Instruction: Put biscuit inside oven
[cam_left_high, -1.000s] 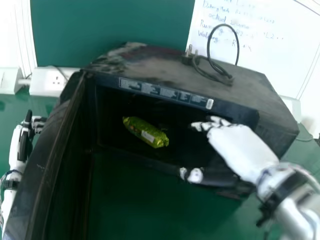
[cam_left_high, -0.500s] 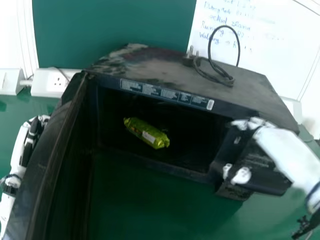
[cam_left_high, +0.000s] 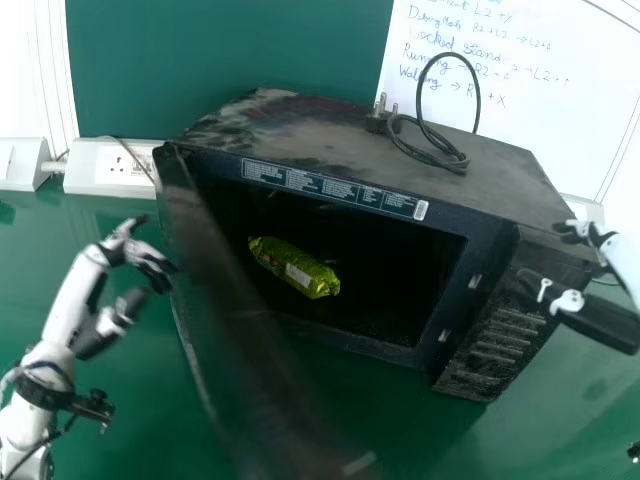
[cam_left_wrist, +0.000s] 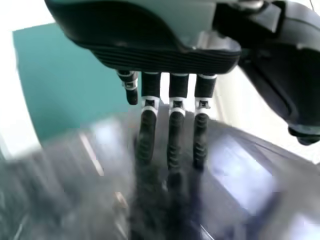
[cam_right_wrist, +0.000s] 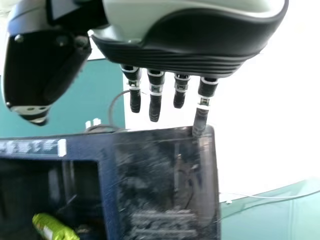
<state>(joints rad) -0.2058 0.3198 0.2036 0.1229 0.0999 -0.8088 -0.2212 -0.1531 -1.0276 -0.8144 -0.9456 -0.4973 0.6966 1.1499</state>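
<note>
"Since the biscuit (cam_left_high: 295, 268) is already inside the oven (cam_left_high: 360, 150), what does the next move hinge on?"

"Door (cam_left_high: 250, 340), I'd say; it stands part-way open, hinged on the oven's left side, between the left hand (cam_left_high: 112, 250) and the biscuit; pushing it rightward, in toward the opening, should close up; the left hand is nearer, outside the door; the pack lies to the right of its fingers and well to the left of the right hand (cam_left_high: 600, 318)."

"Fingers?"

"Left ones (cam_left_wrist: 175, 135) partly curled, nothing gripped; right ones (cam_right_wrist: 155, 100) extended, open, by the oven's right front corner; the door surface is blurred in the left wrist view, so left-hand contact is probable at best, can't confirm."

"Pack's long axis?"

"Left to right on a slant, roughly along the opening; left end deeper in, right end nearer the robot; lying flat on its side, well back from the front edge, so the door should clear it."

"Looks?"

"Plump, longish packet; shiny yellow-green wrapper, pale label patch toward the right end, small reddish print at the left; no tear visible."

"Risk?"

"Left fingers could slip off the door's face, or the door stop short of shut; right hand should stay off the front while it closes; placing looks done, closing left, my read."
</note>
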